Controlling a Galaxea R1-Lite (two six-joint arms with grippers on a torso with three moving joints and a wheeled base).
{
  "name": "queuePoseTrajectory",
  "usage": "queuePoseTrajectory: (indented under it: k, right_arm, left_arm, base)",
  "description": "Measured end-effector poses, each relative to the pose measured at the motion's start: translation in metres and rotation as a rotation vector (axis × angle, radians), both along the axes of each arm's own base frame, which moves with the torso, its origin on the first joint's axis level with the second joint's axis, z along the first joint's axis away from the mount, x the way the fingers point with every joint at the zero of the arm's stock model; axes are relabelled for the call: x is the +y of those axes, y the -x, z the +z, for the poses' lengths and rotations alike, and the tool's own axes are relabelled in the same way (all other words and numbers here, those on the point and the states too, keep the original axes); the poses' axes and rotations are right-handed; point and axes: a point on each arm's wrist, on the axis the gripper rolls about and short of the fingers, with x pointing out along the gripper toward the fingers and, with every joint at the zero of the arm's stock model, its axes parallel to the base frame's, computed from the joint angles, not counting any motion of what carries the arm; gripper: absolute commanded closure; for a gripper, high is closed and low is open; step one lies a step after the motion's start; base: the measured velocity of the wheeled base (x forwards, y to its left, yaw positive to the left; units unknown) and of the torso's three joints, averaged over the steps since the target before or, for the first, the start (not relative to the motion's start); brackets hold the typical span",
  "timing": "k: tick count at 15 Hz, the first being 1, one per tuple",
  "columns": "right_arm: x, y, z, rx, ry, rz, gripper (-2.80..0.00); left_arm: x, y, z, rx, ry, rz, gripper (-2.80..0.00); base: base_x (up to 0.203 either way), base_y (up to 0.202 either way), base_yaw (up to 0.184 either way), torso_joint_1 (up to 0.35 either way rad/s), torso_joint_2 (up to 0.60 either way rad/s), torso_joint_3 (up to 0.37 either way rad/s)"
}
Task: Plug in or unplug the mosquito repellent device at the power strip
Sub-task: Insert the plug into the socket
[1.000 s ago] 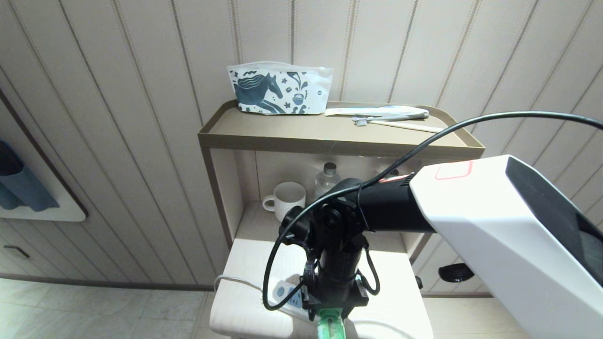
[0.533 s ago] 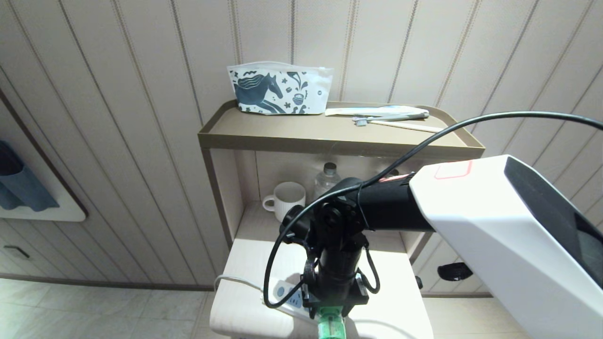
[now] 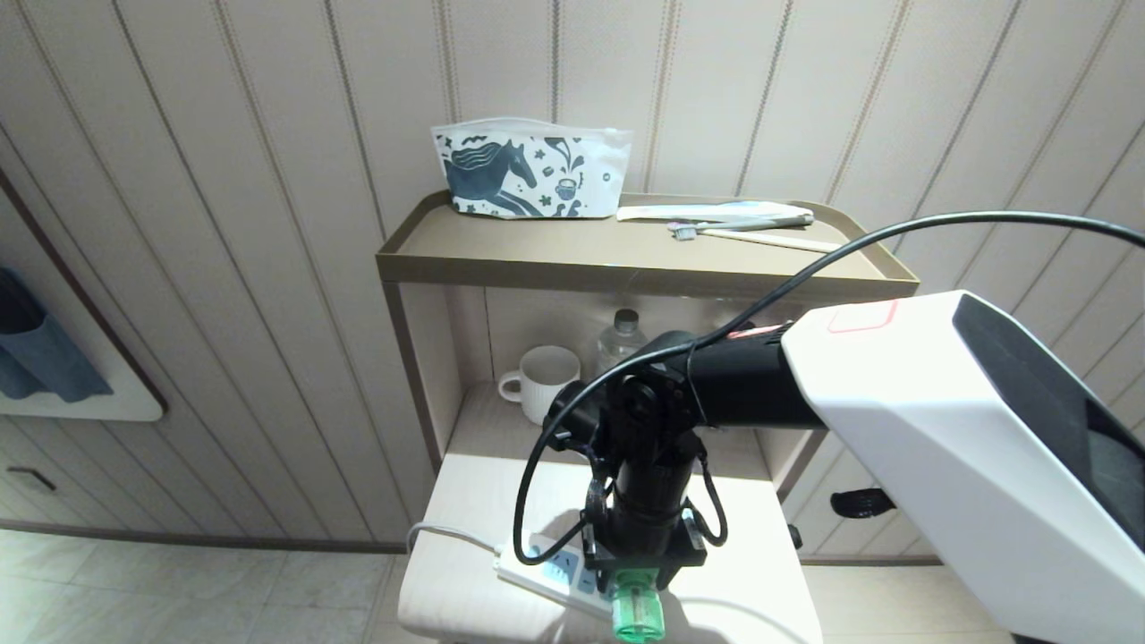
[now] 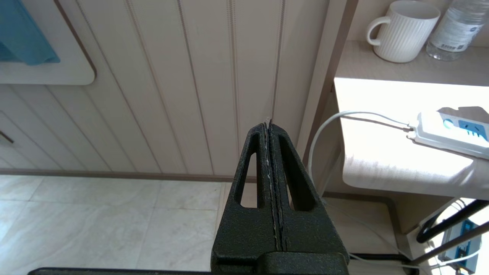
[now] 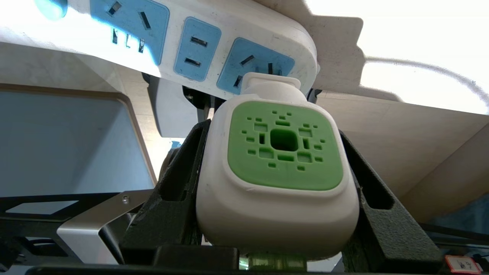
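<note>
My right gripper [image 3: 646,572] points down over the white power strip [image 3: 547,571] and is shut on the mosquito repellent device [image 5: 279,172], one finger on each side of its white-and-green head. The green bottle [image 3: 637,615] sticks out toward me below the gripper. In the right wrist view the device's plug end sits right at the end socket of the power strip [image 5: 183,42]; the prongs are hidden, so I cannot tell whether they are in. My left gripper [image 4: 268,124] is parked off to the left of the power strip [image 4: 450,133], shut and empty.
The strip lies on a white stool top [image 3: 474,501], its cord [image 3: 447,534] running off the left edge. Behind it a cabinet shelf holds a white mug [image 3: 541,380] and a water bottle [image 3: 620,340]. On top are a printed pouch [image 3: 528,179] and a toothbrush [image 3: 760,237].
My right gripper, still holding the device, has shifted slightly right and away from me. More of the strip's sockets and more of the green bottle now show.
</note>
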Motion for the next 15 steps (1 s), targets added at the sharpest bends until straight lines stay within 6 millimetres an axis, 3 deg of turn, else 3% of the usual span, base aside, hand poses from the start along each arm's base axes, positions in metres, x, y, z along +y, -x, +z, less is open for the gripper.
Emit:
queuePoseTrajectory:
  k: [15]
  right_arm:
    - [0.0032, 0.0074, 0.0085, -0.022, -0.004, 0.019, 0.0]
  left_arm:
    - [0.0, 0.0, 0.0, 0.0, 0.001, -0.001, 0.0]
  base:
    - [0.0, 0.0, 0.0, 0.0, 0.0, 0.0]
